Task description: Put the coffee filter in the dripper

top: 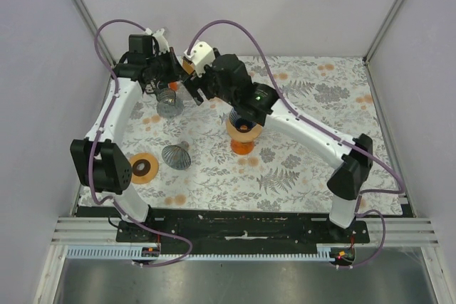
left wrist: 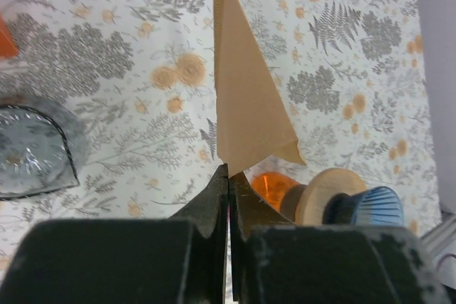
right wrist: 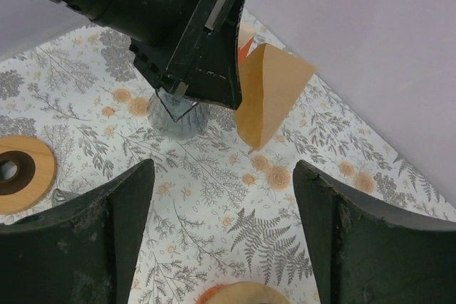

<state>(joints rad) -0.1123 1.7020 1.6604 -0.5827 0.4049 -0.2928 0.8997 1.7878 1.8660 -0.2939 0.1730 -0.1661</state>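
Now your left gripper pinches the coffee filter, long axis straight out; your right gripper, spread wide, faces it upper-centre.

Top view: brown paper coffee filter largely occluded. Right wrist view: flat wooden ring cropped at left edge.

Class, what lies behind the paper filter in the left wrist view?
Floral tablecloth shows around the filter in the left claw; the patch directly behind is covered.
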